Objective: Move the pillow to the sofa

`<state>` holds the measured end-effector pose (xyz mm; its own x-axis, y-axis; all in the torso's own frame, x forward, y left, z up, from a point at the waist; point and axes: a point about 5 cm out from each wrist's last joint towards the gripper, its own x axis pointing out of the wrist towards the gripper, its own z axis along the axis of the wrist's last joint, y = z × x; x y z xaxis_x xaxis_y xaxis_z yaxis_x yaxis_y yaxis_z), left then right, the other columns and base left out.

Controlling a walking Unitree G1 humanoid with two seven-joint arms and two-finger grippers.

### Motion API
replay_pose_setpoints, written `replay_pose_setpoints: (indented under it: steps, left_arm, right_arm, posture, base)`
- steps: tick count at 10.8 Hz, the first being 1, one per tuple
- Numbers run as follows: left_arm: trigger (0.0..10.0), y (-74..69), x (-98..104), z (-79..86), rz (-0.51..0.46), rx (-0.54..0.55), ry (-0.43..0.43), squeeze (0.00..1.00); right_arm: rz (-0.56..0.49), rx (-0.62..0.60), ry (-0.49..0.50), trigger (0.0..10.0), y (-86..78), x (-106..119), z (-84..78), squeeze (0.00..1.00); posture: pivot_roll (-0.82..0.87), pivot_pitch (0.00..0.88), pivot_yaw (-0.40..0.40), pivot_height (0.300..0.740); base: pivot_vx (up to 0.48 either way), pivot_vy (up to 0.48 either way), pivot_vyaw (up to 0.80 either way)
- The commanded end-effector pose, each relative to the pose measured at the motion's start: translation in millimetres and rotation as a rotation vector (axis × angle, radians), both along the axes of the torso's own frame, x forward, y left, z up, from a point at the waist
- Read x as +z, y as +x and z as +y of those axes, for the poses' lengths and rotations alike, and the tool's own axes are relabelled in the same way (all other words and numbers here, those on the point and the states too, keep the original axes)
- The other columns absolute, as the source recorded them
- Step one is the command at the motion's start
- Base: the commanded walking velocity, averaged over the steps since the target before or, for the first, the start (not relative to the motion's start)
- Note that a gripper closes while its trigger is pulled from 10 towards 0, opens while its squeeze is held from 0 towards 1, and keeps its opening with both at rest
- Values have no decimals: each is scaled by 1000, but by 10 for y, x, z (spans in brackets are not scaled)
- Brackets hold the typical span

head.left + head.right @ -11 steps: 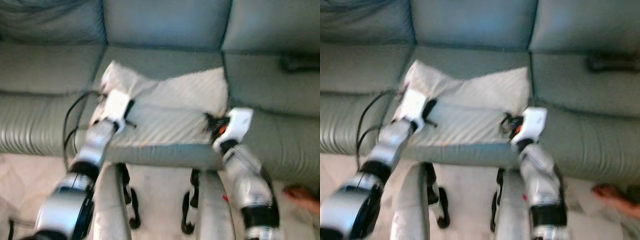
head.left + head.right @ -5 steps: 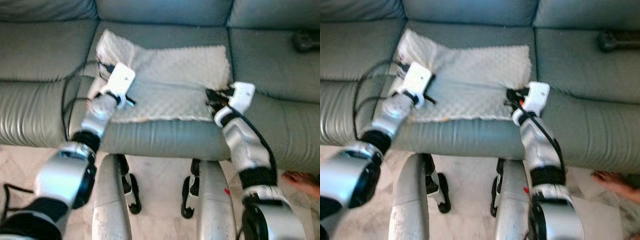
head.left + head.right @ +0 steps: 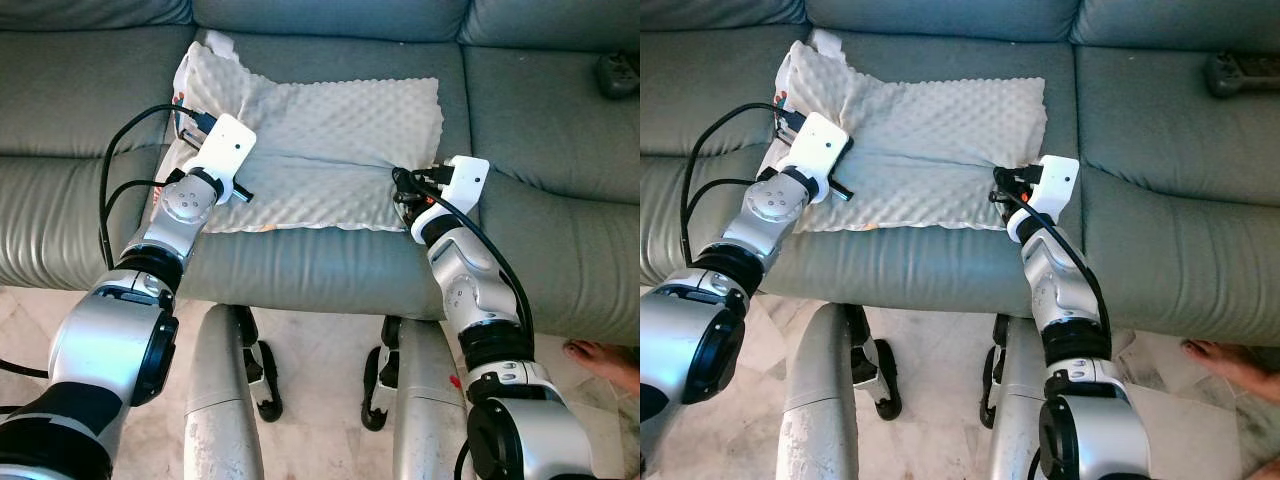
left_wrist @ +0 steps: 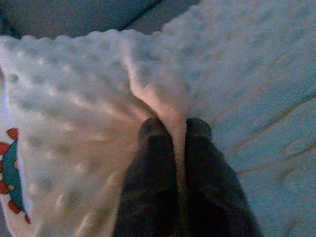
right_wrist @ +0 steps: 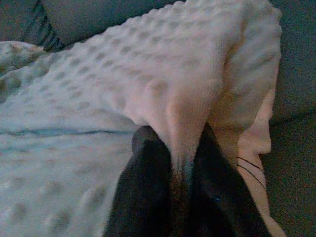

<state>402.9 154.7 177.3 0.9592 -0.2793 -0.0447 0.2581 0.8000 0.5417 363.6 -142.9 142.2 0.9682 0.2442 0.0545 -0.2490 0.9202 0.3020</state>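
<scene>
Pillow [image 3: 320,140], white and dimpled, lies flat on the grey sofa [image 3: 560,120] seat; left gripper [image 4: 174,129] pinches its left edge, right gripper [image 5: 173,148] pinches its right corner.

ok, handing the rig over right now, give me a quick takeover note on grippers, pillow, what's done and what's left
Left gripper: shut on a pinched fold at the left edge of the cream dimpled fabric pillow.
Right gripper: shut on a fold at the pillow's right edge.
Pillow: lying flat on the middle seat cushion of the grey-green leather sofa, reaching back toward the backrest.
Done: pillow is on the sofa seat.
Left: probably open both grippers and pull the arms back.
Also: a dark object lies on the right seat cushion; a person's bare foot is on the floor at right.
</scene>
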Motion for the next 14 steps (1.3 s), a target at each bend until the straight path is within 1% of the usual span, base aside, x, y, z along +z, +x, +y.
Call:
replay_pose_setpoints:
  steps: [1, 4, 6, 7, 8, 10, 12, 13, 14]
  left_arm:
    - [10000, -64, -198, 28, 69, -21, 34, 1000]
    - [10000, -54, -176, -4, 50, -23, 70, 1000]
    - [10000, -25, -74, 41, -8, 8, 88, 1000]
    - [10000, -14, -32, 44, -46, 23, 119, 1000]
    - [10000, -6, 5, 47, -67, 30, 117, 1000]
    - [10000, 9, 94, 45, -111, 36, 84, 1000]
    - [10000, -6, 108, 80, -142, 47, 46, 1000]
    - [10000, -29, 80, 109, -151, 46, 26, 1000]
    - [10000, -56, 45, 167, -151, 63, -42, 1000]
  right_arm:
    - [72, -14, 0, 10000, -68, -205, -41, 1000]
    - [54, -17, -3, 10000, -62, -174, -48, 1000]
    - [12, 15, 15, 10000, -46, -63, 59, 1000]
    - [-6, 26, 22, 10000, -35, -9, 112, 1000]
    - [-23, 34, 27, 10000, -25, 37, 154, 1000]
    - [-71, 44, 38, 10000, 3, 183, 217, 1000]
    - [-104, 32, 42, 10000, -17, 270, 189, 1000]
    - [-106, 29, 43, 10000, -58, 254, 180, 1000]
    - [-101, 23, 31, 10000, -112, 215, 167, 1000]
  posture:
    - [-103, 411, 28, 586]
    - [-105, 406, 21, 586]
    - [-101, 395, 12, 586]
    - [-102, 389, 8, 586]
    - [-102, 384, 5, 586]
    - [-105, 367, 0, 586]
    - [-110, 350, 1, 586]
    - [-113, 330, 1, 586]
    - [-112, 315, 2, 586]
  base:
    - [0, 0, 0]
    - [0, 0, 0]
    - [0, 0, 0]
    - [0, 0, 0]
    - [0, 0, 0]
    - [0, 0, 0]
    - [0, 0, 0]
    - [0, 0, 0]
    - [0, 0, 0]
